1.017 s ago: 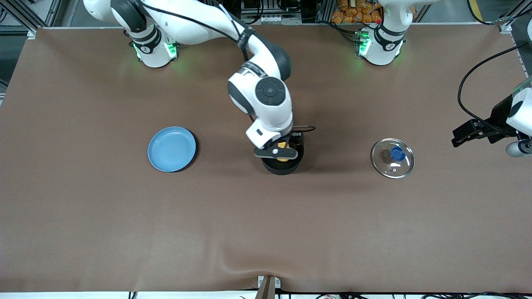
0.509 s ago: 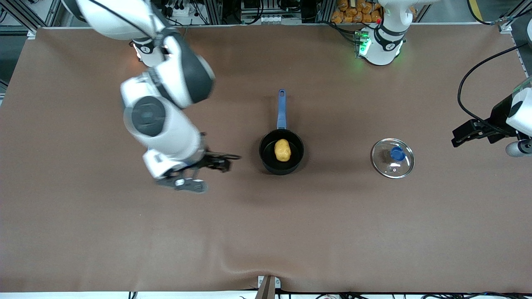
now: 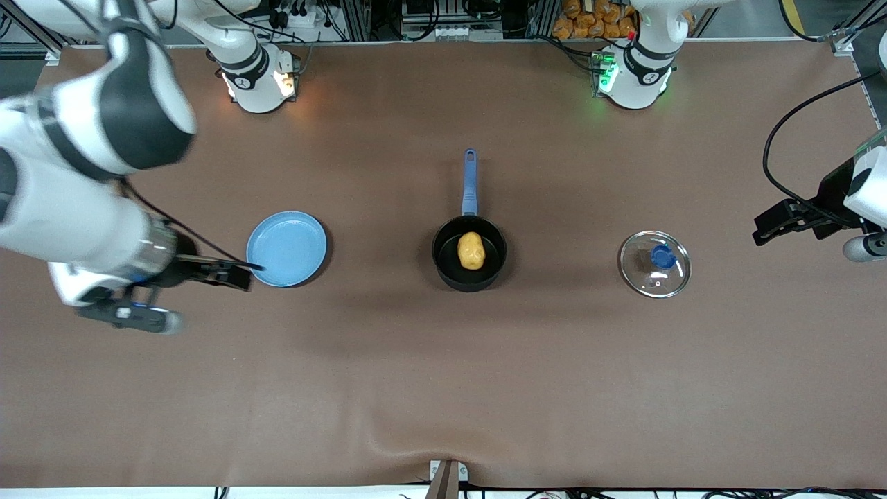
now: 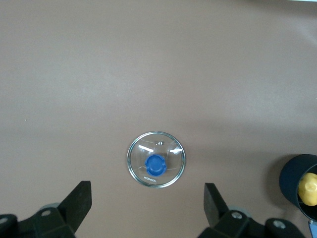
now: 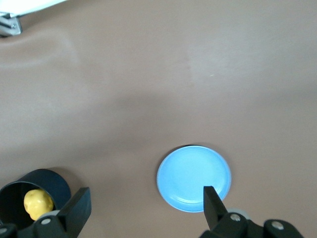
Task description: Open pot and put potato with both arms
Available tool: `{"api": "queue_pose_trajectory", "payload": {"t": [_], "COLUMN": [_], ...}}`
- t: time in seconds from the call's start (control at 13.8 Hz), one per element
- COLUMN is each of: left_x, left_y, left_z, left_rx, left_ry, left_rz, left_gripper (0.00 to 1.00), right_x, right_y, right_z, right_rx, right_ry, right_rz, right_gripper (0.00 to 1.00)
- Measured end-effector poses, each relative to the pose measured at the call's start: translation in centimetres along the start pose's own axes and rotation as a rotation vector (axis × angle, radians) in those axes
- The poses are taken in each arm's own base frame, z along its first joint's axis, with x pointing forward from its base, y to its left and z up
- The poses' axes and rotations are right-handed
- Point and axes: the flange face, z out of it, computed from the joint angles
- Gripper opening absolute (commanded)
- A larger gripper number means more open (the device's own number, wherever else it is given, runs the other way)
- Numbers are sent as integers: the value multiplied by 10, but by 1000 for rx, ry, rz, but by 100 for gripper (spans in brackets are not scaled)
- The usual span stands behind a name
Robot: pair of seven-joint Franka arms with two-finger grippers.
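Note:
The black pot (image 3: 443,258) stands uncovered in the middle of the table, its blue handle (image 3: 470,181) pointing toward the robots' bases. The yellow potato (image 3: 470,250) lies inside it. The glass lid (image 3: 655,264) with its blue knob lies flat on the table toward the left arm's end. My right gripper (image 3: 132,319) is open and empty, up over the table at the right arm's end, beside the plate. My left gripper (image 3: 865,248) is open and empty, waiting high at the left arm's end. The left wrist view shows the lid (image 4: 156,159) and the pot (image 4: 292,178). The right wrist view shows the pot (image 5: 47,181) with the potato (image 5: 38,203).
A flat light-blue plate (image 3: 286,249) lies between the pot and the right gripper; it also shows in the right wrist view (image 5: 194,177). A brown cloth covers the table, with a ripple near its front edge (image 3: 388,443).
My right gripper swung up and away past the plate to the right arm's end. The left arm and the lid have not moved.

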Motion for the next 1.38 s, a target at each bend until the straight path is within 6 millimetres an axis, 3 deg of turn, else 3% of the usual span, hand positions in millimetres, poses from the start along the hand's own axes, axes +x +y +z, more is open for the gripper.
{"api": "queue_pose_trajectory", "payload": {"t": [0.15, 0.29, 0.51, 0.65, 0.8, 1.09, 1.38], "left_x": [0, 0, 0, 0, 0, 0, 0], "left_y": [0, 0, 0, 0, 0, 0, 1], "left_z": [0, 0, 0, 0, 0, 0, 0], "left_rx": [0, 0, 0, 0, 0, 0, 0], "left_ry": [0, 0, 0, 0, 0, 0, 0], "left_rz": [0, 0, -1, -1, -1, -2, -26], "left_gripper": [100, 100, 100, 100, 100, 100, 100], "right_x": [0, -17, -74, -111, -131, -131, -118], "right_y": [31, 38, 37, 49, 69, 91, 135], "right_z": [-23, -39, -63, -78, -90, -89, -89], "right_rx": [-18, -35, -74, -110, -135, -141, -106], "right_ry": [17, 30, 81, 82, 67, 46, 19], "right_rz": [15, 17, -2, -16, -53, -90, -104], "right_gripper": [100, 100, 100, 100, 100, 100, 100]}}
